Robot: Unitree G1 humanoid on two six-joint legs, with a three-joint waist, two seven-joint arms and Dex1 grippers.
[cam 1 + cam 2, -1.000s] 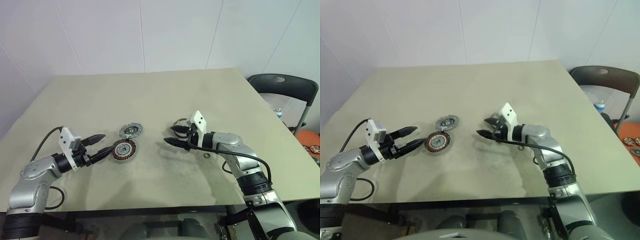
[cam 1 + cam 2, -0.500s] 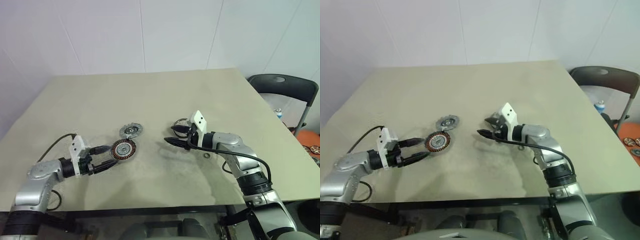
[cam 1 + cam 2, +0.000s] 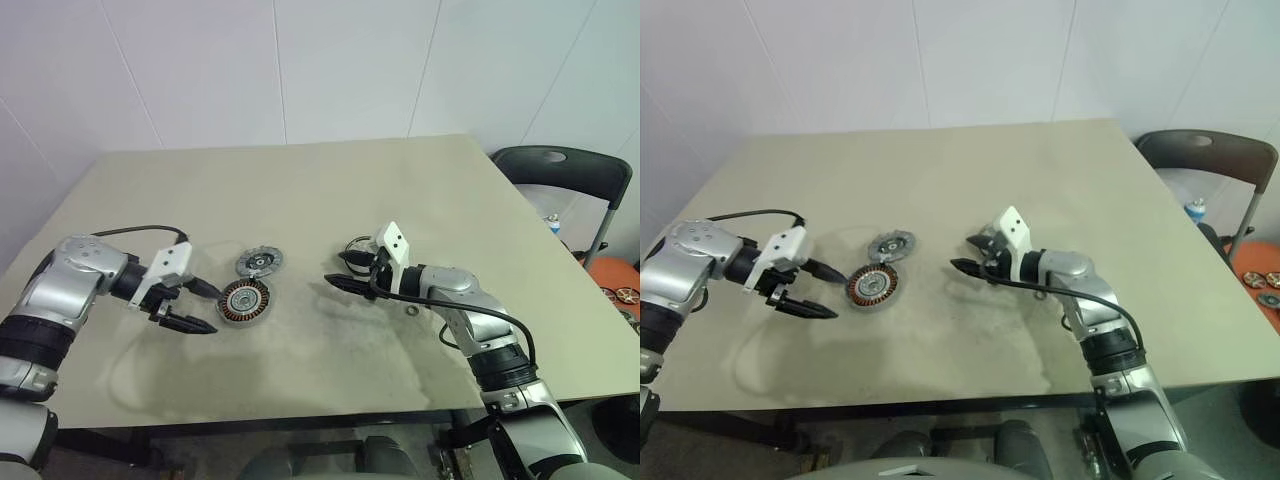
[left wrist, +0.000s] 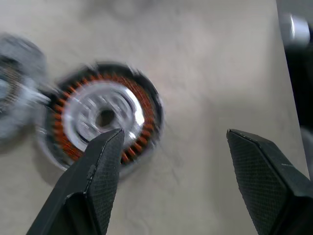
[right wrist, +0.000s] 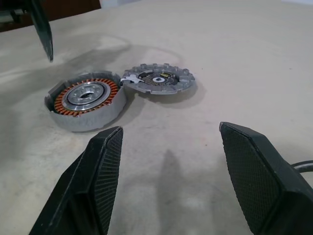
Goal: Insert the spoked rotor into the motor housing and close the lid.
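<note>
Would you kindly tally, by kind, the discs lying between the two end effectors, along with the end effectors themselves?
Copper-wound motor housing: 1
Grey lid: 1
Open end effectors: 2 (left end effector, right end effector)
Total: 4

The left gripper (image 4: 171,142), its two black fingers (image 4: 98,176) spread wide and holding nothing, hangs over the tan table (image 4: 210,63); the copper-wound motor housing (image 4: 100,120) lies beyond one fingertip, the grey lid (image 4: 14,88) beside it.
</note>
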